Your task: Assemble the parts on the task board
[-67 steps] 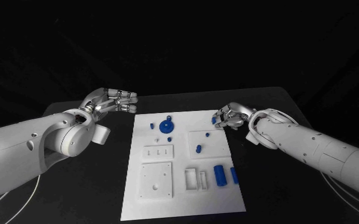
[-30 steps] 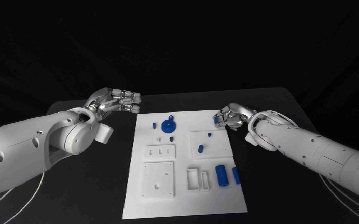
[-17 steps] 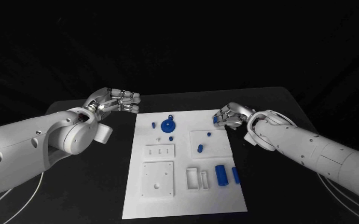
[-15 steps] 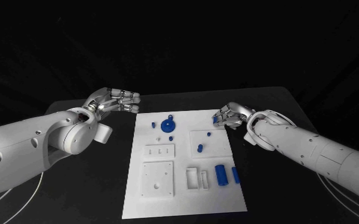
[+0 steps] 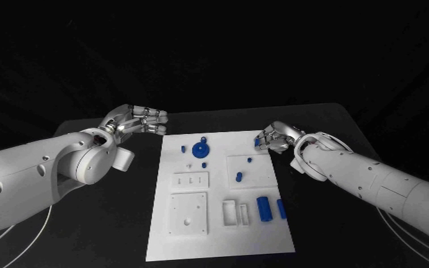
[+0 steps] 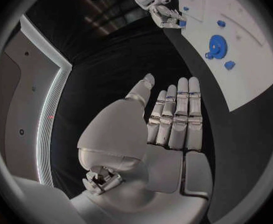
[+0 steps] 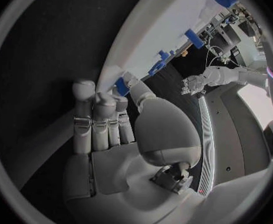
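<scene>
Parts on the task board (image 5: 273,218) wait; our right hand (image 5: 273,139) pinches a small blue part (image 5: 257,143) at the edge. We should lift it straight, grip steady. Left hand (image 5: 139,121) hovers empty, fingers loose.

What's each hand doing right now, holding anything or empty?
Left hand: open, fingers straight, holding nothing, beside the task board.
Right hand: pinching a small blue part at the board's edge.

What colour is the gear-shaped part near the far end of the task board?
Blue. The gear lies on the white task board, clearest in the head view.
</scene>
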`<state>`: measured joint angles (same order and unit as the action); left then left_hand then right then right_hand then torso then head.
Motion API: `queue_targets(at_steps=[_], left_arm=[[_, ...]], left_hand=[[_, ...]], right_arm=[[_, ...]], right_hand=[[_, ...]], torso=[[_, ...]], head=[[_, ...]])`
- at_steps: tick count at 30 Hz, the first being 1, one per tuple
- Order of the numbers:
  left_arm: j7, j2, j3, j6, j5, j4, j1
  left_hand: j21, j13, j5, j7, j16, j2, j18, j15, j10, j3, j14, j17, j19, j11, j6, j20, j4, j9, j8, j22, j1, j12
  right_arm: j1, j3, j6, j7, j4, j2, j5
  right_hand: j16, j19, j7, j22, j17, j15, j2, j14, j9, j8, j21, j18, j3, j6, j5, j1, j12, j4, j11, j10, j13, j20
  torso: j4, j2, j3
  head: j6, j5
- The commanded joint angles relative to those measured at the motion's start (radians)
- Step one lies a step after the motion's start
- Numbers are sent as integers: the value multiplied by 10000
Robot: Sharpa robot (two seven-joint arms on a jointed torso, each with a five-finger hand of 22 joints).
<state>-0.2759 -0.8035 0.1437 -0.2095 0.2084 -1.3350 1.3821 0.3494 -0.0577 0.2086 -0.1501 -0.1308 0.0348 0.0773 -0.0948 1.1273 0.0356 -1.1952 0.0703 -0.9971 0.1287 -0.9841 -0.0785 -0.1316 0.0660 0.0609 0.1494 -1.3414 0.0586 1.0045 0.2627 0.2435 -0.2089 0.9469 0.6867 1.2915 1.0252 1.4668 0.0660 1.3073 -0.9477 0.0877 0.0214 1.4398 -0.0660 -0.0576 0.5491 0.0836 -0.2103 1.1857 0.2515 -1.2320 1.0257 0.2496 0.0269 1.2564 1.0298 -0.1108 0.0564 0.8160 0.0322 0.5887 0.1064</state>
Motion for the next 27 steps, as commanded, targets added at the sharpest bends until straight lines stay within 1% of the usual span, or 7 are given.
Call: queue_targets(at_steps=[1,4,8,13,16,22,27], left_arm=[[-7,6,-4,175,60,-37,2],[37,-6,-5,163,69,-55,4],[142,1,-7,88,171,-63,9],[484,59,-10,140,508,-64,26],[857,135,-10,371,908,-54,73],[1739,303,-11,954,1736,-88,271],[2597,522,-11,1285,2143,-95,455]], left_hand=[[53,-9,-23,-40,13,55,-24,-5,0,-9,-40,13,52,-37,5,3,42,-1,26,0,37,12],[62,-9,-22,-23,-10,68,-27,12,88,-6,-71,19,36,-67,-28,13,64,-2,24,3,61,12],[136,-9,-18,-68,-115,81,-22,70,83,10,-214,42,-67,-69,172,68,102,-6,25,38,64,11],[650,-6,-40,38,-724,114,-22,358,277,12,-887,207,-519,-192,-151,346,205,0,33,325,102,8],[1043,-8,-77,100,-1179,77,-147,433,532,14,-805,298,-369,-283,-276,472,364,-4,26,617,134,16],[1177,-16,-241,276,-1432,21,-222,518,1430,-57,-775,310,-313,-550,-646,528,739,-2,23,729,331,4],[1672,-96,-518,492,-2331,-28,-299,946,2863,-236,-1646,859,-855,-1012,-992,886,1071,9,41,1007,540,124]], right_arm=[[-26,-13,250,209,74,16,90],[-24,-3,224,196,216,60,81],[8,87,147,258,540,170,107],[165,141,-66,557,890,228,258],[285,153,-362,938,1182,235,635],[534,161,-872,1723,1851,187,1284],[677,161,-1153,2233,2307,48,1649]], right_hand=[[14,484,-14,325,-18,87,130,-1,-71,-56,73,-149,-132,87,-22,-43,-13,-18,64,34,21,-67],[7,482,-19,324,-18,95,144,-2,-86,-63,76,-150,-220,163,129,-92,-43,14,74,18,12,-74],[-4,479,-11,329,-26,89,77,-4,-73,-59,83,-154,-392,156,283,-25,-67,55,66,24,24,-74],[-20,467,7,327,-23,81,8,-4,-60,-48,47,-144,-713,110,570,28,-105,143,61,0,22,-73],[-33,468,38,319,-19,83,-38,-5,-49,-46,6,-133,-827,47,555,111,-127,112,50,-20,16,-71],[-10,477,16,320,-58,84,-104,0,-57,-58,7,-121,-946,101,406,139,-66,52,56,13,89,-63],[-18,478,9,320,-53,85,-118,-1,-61,-59,15,-125,-959,121,318,135,-58,15,60,20,101,-65]], torso=[[-16,-2,-4],[-37,-13,-6],[-68,-35,-32],[-135,-90,-60],[-169,-169,-91],[-204,-303,-150],[-190,-406,-175]], head=[[-15,-15],[-44,-14],[-30,-37],[-63,-107],[-65,-183],[-117,-301],[-75,-480]])
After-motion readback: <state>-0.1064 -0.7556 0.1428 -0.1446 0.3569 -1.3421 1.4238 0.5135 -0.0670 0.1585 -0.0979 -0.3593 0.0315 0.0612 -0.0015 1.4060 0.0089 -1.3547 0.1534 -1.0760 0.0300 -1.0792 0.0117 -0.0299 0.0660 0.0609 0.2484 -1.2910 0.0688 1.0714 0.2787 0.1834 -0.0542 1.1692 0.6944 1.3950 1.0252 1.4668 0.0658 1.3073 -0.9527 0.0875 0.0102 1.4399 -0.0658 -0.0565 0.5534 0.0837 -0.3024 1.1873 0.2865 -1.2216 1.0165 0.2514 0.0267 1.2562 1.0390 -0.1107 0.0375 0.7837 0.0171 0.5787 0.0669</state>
